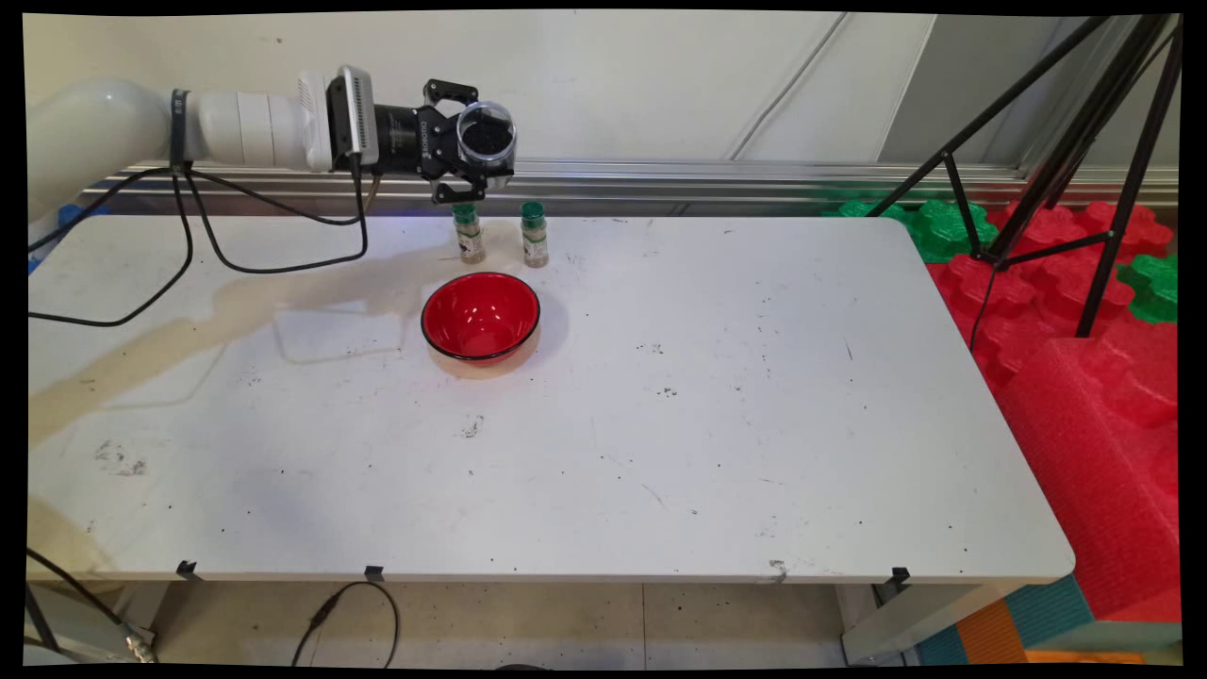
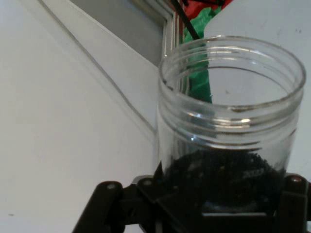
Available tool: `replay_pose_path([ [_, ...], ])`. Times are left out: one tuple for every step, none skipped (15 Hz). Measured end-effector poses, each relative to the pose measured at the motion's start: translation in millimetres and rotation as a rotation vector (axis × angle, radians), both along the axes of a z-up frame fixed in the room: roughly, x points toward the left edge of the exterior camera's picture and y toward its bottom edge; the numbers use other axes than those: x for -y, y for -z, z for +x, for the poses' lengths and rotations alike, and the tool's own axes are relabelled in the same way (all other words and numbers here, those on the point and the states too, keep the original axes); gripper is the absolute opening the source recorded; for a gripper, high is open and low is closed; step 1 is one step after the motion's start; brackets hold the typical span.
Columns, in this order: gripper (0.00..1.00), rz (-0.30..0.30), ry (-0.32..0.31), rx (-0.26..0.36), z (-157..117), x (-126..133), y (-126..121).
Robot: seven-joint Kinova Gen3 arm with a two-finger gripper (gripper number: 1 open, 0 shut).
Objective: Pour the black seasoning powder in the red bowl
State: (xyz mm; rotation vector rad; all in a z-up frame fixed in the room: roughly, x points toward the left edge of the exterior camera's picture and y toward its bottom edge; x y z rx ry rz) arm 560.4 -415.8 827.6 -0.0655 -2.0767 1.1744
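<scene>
- The black end effector point(image 1: 469, 151) is clamping a clear plastic jar point(image 1: 487, 137), round and lidless, threaded at the rim, holding dark granules.
- The jar is hanging above the worktop's point(image 1: 717, 415) far edge, over two green-capped spice bottles point(image 1: 501, 234).
- A glossy red bowl point(image 1: 481, 317) is sitting just before them.

The white arm point(image 1: 245, 127) reaches in level from the left, held high above the counter's far edge, with black cables point(image 1: 189, 236) drooping from its wrist. The black gripper point(image 1: 471, 141) points sideways to the right. Its fingers point(image 1: 453, 92) are clamped on a clear jar point(image 2: 228, 141) of dark grains, one finger above it and one below.
</scene>
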Motion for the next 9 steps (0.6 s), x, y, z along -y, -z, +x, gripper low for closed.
replay_pose_path([
  [0.00,-0.021,0.005,0.026,0.4,0.5,1.9],
  [0.00,-0.039,0.009,0.047,0.9,0.7,3.3],
  [0.00,-0.060,0.013,0.072,1.4,1.0,4.9],
  [0.00,-0.080,0.019,0.098,1.8,1.2,6.6],
  [0.00,-0.097,0.024,0.120,2.0,1.3,7.9],
  [0.00,-0.116,0.031,0.145,2.3,1.2,9.4],
  [0.00,-0.135,0.039,0.172,2.7,0.6,11.1],
  [0.00,-0.151,0.046,0.195,2.8,0.4,12.6],
  [0.00,-0.161,0.050,0.211,3.0,0.2,13.5],
])
